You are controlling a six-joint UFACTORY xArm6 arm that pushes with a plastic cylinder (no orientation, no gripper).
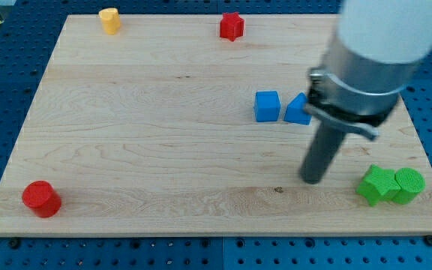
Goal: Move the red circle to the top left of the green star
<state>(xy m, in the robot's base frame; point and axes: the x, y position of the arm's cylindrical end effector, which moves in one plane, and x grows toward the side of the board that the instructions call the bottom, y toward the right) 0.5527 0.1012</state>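
My tip (pixel 312 180), a bare rod with no jaws to open or close, rests on the wooden board (pixel 163 127) just at nine o'clock of the green star (pixel 376 184), while the red circle (pixel 41 199) lies far off at nine o'clock from my tip, near the board's bottom-left corner.
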